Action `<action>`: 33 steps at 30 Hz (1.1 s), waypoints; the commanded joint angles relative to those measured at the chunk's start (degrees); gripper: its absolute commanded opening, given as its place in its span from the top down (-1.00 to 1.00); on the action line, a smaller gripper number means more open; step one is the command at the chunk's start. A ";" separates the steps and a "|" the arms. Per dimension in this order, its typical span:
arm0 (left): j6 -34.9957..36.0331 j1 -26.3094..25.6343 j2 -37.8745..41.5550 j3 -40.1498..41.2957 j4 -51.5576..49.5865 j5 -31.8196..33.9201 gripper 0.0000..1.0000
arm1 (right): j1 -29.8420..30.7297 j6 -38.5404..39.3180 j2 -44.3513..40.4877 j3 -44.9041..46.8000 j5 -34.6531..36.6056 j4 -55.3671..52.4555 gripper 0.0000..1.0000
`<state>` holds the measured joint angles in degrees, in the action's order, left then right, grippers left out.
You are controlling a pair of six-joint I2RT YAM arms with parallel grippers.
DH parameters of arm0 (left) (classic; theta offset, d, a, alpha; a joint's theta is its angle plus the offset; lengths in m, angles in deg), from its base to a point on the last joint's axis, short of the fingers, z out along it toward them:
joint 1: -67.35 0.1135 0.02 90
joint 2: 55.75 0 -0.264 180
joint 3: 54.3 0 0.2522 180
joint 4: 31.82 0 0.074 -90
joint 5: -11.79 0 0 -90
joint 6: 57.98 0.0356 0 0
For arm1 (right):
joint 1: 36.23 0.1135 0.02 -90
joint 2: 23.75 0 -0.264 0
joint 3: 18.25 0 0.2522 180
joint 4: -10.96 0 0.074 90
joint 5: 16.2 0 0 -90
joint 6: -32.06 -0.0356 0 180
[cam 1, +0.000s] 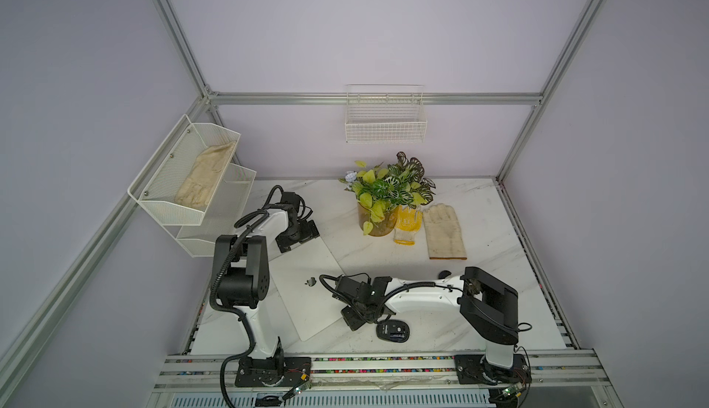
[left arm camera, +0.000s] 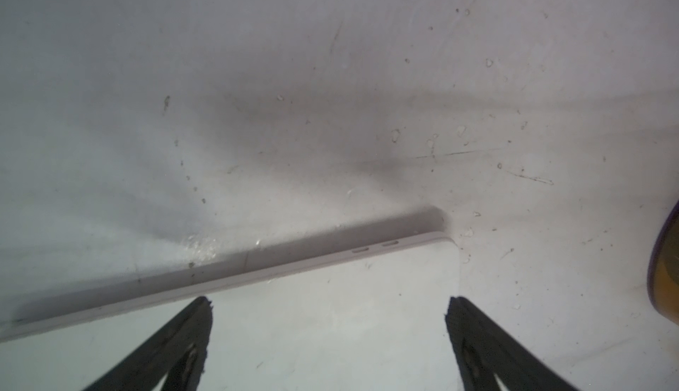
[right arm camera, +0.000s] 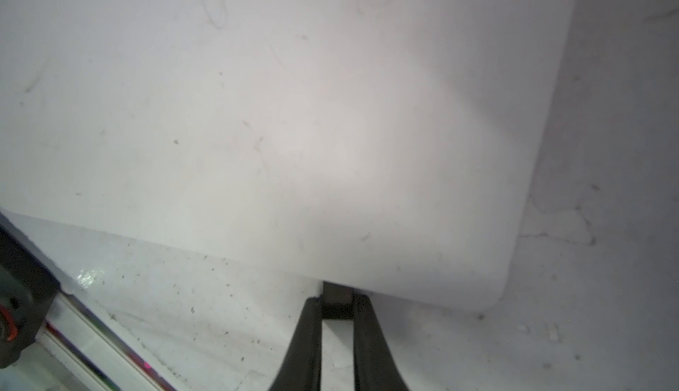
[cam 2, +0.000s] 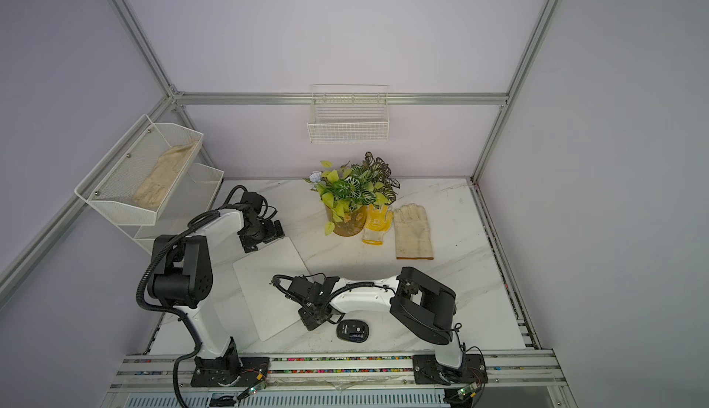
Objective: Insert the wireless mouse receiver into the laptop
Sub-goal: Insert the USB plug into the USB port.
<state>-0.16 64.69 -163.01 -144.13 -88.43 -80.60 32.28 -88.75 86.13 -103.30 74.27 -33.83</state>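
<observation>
White marble surface (cam 1: 479,291) inside a lilac-walled frame, with a closed laptop (cam 1: 303,310) lying skewed on its left half, one corner pointing toward the front edge. The left arm (cam 1: 268,225) reaches to the laptop's far corner. In the left wrist view its jaws stand wide apart over the lid (left arm camera: 330,315), beside the edge with two small slots (left arm camera: 374,246); whether they touch the lid cannot be told.

The right arm (cam 1: 422,295) lies low across the surface toward the laptop's right-hand edge. In the right wrist view its jaws are narrow, pinching the wireless mouse receiver (right arm camera: 336,293), whose front end meets the laptop's (right arm camera: 294,132) edge near a rounded corner. Whether the plug sits in a port cannot be seen.

A black mouse (cam 1: 393,329) lies near the front edge, just beside the right wrist. Toward the rear edge stand a potted plant (cam 1: 387,191), a yellow glove (cam 1: 407,225) and a pale glove (cam 1: 445,231).
</observation>
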 commanded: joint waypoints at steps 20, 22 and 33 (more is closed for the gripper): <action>-0.26 0.10 -1.05 0.88 0.86 -0.16 -1.00 | -0.53 -1.71 3.58 -2.24 7.39 -2.28 0.73; -0.25 0.11 -1.09 0.84 0.90 -0.15 -1.00 | -0.58 -1.77 3.21 -2.02 7.96 -2.20 0.71; -0.28 0.18 -1.16 0.84 0.84 -0.16 -1.00 | -0.86 -1.45 2.97 -2.00 9.00 -1.89 0.70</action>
<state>-0.14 64.69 -163.01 -144.13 -88.43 -80.60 32.39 -89.06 87.58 -105.62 79.19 -35.86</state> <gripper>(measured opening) 0.999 0.160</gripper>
